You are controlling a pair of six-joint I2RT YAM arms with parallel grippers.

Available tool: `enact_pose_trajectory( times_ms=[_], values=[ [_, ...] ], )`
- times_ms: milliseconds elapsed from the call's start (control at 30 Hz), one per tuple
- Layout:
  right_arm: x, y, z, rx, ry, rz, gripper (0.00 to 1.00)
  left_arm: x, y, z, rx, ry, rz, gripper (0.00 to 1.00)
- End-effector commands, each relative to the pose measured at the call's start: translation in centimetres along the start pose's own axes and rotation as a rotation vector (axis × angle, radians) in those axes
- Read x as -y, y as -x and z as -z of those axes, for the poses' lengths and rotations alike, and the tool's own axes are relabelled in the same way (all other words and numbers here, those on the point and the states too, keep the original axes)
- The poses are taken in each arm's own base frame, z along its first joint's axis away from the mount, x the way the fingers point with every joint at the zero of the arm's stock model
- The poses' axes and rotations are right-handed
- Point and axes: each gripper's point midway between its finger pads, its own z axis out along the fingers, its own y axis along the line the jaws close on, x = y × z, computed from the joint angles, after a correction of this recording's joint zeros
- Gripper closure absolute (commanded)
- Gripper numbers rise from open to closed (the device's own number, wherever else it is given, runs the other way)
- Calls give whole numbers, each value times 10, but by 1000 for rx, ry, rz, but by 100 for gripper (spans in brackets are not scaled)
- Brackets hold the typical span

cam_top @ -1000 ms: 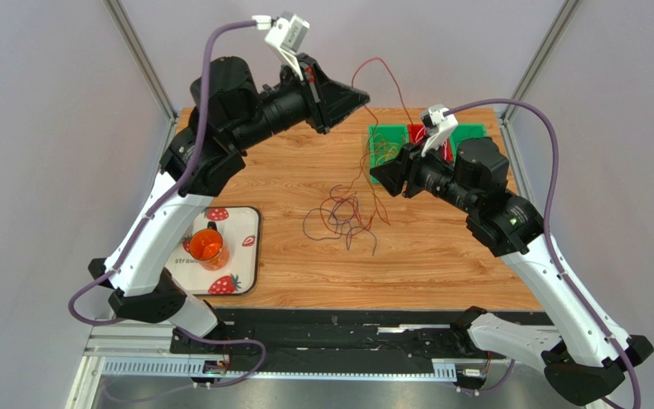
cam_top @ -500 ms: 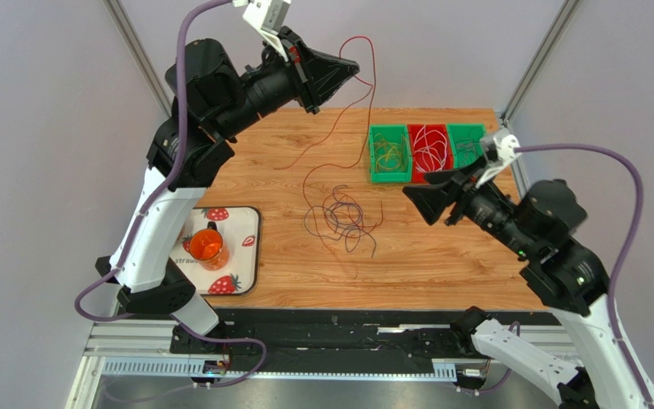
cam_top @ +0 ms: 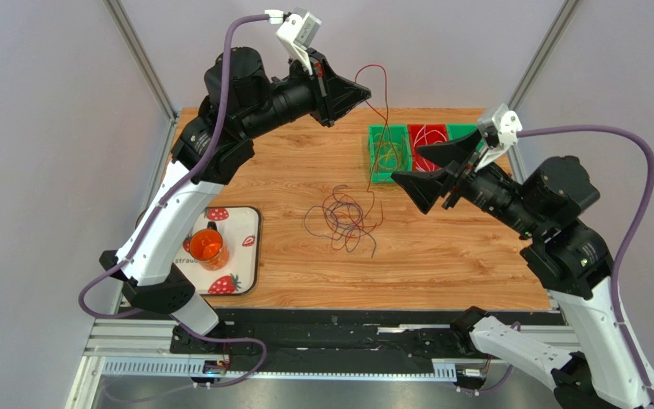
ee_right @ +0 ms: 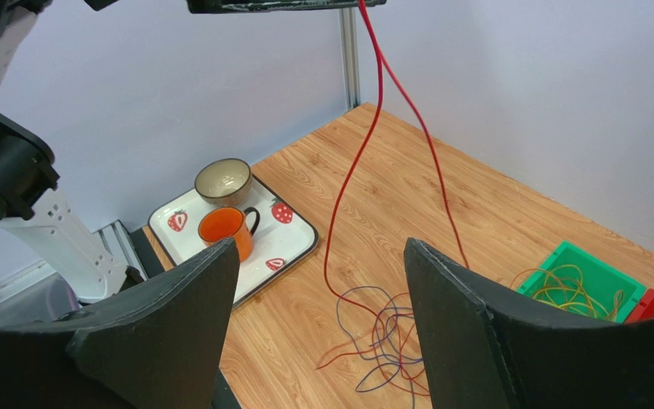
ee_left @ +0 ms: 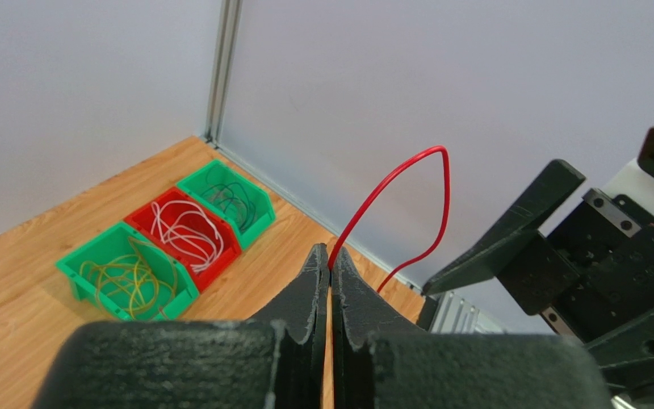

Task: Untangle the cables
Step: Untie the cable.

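Left claw is clamped on a red cable, held high over the far edge of the worktop at about 12 o'clock in the overhead view. The cable loops up past the tip, then falls toward 6 o'clock to the tangle of cables lying loose near the worktop's centre. At 3 o'clock of that tangle the right claw hovers with its jaws spread wide and nothing between them. Three bins stand in a row at 1 o'clock of the tangle. They are a green bin with yellow wires, a red bin with white ones, and a second green bin partly hidden by the arm. At 9 o'clock a strawberry-print tray carries an orange mug.

From the left wrist, the left claw shows its two tips pressed together on the red cable. The cable arches up and bends down toward 5 o'clock. The bins sit at 9 o'clock, and the second green bin holds dark wires.

From the right wrist, the parted fingers frame the scene. The red cable hangs from 12 o'clock in two strands. One seems to run into the tangle of cables at 6 o'clock, though the thin wires are hard to separate there. On the tray at 9 o'clock, a beige bowl sits just beside the mug.
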Motion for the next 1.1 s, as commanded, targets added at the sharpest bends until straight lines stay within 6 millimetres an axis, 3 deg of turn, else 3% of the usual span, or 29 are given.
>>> enact_pose_trajectory(
  times_ms=[0,333,533,833,933,967,1000,1067],
  values=[
    [-3,28,-14,57,41,91,24,22,14,14,32,-78,35,100],
    [11,34,-48,27,31,167,23,30,5,15,-9,-125,74,100],
    [22,35,-58,20,-4,215,26,37,7,18,-12,-155,85,100],
    [29,34,-66,24,-27,218,56,41,6,20,-17,-171,96,100],
    [28,32,-66,21,-21,212,77,41,6,21,-18,-170,93,100],
    [27,31,-67,18,-15,210,92,41,6,21,-18,-170,92,100],
    [27,31,-67,18,-15,207,99,40,5,21,-19,-166,93,100],
    [27,31,-66,19,-14,198,100,39,4,20,-20,-165,94,100]
  ],
)
